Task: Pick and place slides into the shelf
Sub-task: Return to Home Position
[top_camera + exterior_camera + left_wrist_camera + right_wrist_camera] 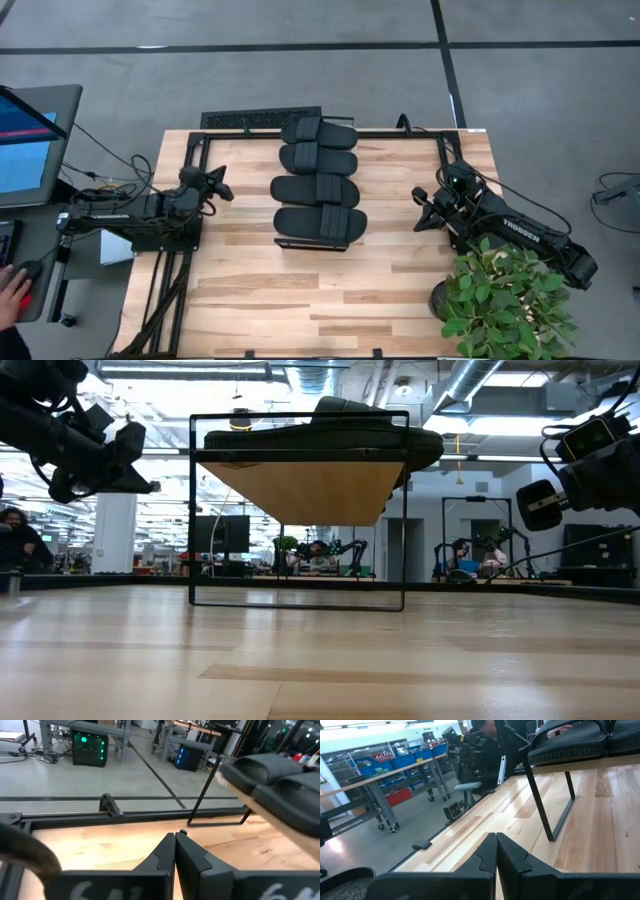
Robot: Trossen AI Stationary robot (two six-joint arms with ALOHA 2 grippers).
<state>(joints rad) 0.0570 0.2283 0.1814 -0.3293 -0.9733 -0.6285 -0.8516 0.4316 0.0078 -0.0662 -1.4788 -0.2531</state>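
Four slides lie side by side on the shelf, long axes left-right, hiding its top; toe direction unclear. Left pincer and right pincer flank it, both pressed together.

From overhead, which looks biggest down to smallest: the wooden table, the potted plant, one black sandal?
1. Wooden table, by far.
2. Potted plant, though its leaves sit nearer the camera, flattering it.
3. One slide; all four look alike.
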